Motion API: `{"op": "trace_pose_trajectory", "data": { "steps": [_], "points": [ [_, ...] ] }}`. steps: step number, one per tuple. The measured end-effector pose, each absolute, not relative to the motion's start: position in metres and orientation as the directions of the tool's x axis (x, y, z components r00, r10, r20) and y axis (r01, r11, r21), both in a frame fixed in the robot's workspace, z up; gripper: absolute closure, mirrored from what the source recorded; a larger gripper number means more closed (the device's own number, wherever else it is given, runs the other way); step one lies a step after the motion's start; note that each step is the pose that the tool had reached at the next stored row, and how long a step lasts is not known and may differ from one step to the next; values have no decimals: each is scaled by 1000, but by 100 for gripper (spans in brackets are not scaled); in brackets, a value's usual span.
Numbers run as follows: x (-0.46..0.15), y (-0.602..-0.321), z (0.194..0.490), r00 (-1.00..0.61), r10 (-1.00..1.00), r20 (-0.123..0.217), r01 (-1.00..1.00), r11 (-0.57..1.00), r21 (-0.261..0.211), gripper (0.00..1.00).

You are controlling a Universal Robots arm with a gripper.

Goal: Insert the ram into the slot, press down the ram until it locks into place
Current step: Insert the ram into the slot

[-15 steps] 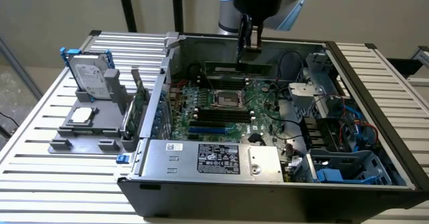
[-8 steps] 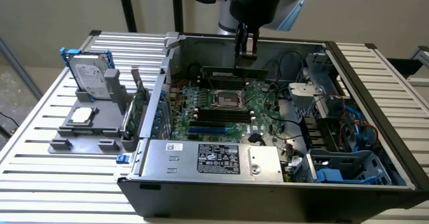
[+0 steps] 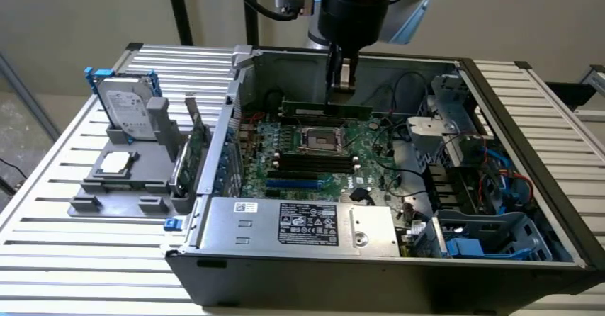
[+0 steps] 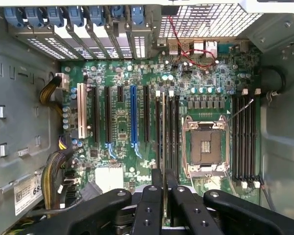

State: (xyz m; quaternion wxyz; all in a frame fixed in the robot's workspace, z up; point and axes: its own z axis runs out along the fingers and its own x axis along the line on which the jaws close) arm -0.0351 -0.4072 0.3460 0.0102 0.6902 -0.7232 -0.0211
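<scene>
While the arm comes down from the top centre of the exterior view into the open computer case, its gripper has the jaws pinching the upper edge of the ram. The ram stands on edge (long side level) just behind the processor socket. In the wrist view the ram is a thin line running along a black slot beside the socket; whether it touches the slot I cannot tell. The case sits on a slatted surface, with a grey tray of parts at the frame's left.
</scene>
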Motion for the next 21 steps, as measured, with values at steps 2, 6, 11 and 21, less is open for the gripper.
{"op": "trace_pose_trajectory", "data": {
  "steps": [2, 6, 11, 21],
  "points": [
    [-37, -407, 342, -47, -999, -14, -998, 46, 45, 86],
    [-39, -407, 335, -47, -999, -14, -998, 46, 45, 86],
    [-40, -408, 326, -47, -999, -14, -998, 46, 45, 86],
    [-40, -409, 308, -47, -999, -15, -998, 46, 45, 86]
  ]
}}
